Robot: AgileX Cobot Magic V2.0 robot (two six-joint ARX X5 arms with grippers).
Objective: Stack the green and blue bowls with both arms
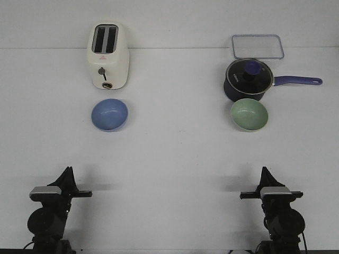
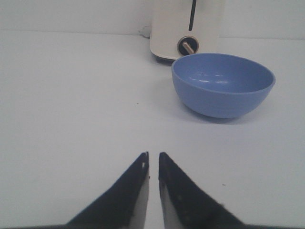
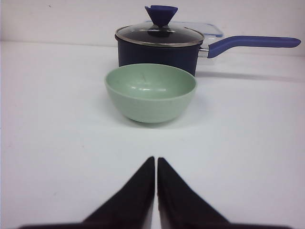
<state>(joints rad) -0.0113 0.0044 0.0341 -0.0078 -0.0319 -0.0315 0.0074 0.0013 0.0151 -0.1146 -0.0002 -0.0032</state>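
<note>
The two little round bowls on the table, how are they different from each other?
The smooth periwinkle blue bowl sits on the robot's left; the pale sage green bowl sits on its right. The blue one stands before a cream toaster, the green one before a navy lidded saucepan. Both are upright, empty and look equal in size.

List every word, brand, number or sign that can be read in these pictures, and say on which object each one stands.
No text can be read.
Cream two-slot toaster: a small red mark above its lever, too small to read.
Glass lid of the dark navy saucepan: faint pale print, too blurred to read.
</note>
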